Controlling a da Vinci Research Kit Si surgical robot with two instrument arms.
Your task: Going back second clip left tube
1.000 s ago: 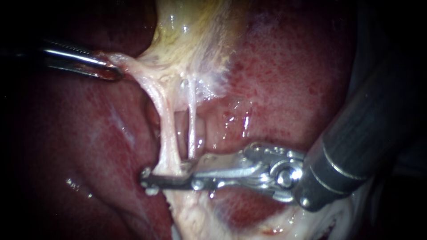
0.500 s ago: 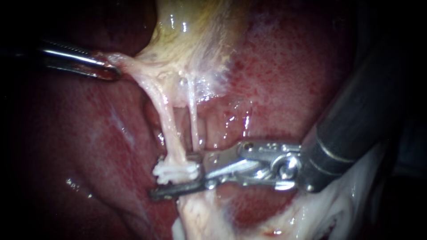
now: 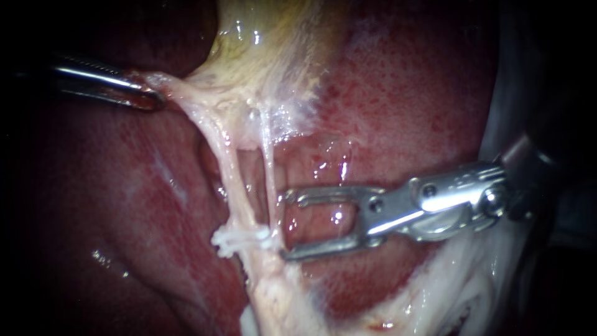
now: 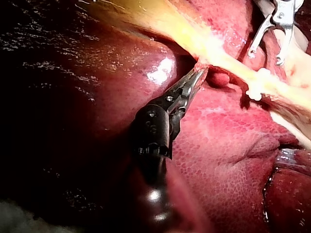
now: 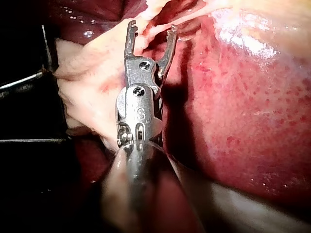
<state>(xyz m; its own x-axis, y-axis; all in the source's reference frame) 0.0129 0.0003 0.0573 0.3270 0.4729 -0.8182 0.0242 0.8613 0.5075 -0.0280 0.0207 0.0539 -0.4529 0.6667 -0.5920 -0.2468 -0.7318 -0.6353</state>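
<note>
**Field.** Dark red, wet liver [image 3: 435,93] fills the background. The yellow-tan gallbladder [image 3: 267,43] comes in from above and thins out into a pale membrane [image 3: 186,93].

**Left instrument** [image 3: 152,98], slim steel tip. Hand closed on the edge of the pale membrane, both jaws on it, with the sheet drawn taut sideways.

**Right instrument** [image 3: 285,225], bright silver, forked. Hand open with a wide gap between the two jaws and nothing gripped. The tips lie just beside the tubes. Contact with either tube cannot be told.

**Tubes.** The left tube [image 3: 231,180] is a thicker, pale pink cord. The right tube [image 3: 268,168] is a thin whitish strand close beside it. Both run from the gallbladder down into white fatty tissue.

**Clip.** A small white clip [image 3: 239,238] sits across the lower end of the left tube, its ends sticking out on both sides. Only this one can be made out; a second is not distinguishable.

**Handling (judgement).**
- The left tube is soft, wet and slippery, held under tension, and would tear or kink if snagged.
- The clip is light and stiff and could be knocked loose by a sideways bump.
- Neither needs taking hold of now.
- The open hand should back straight out along its own shaft, keeping the lower jaw clear of the clip's end.
</note>
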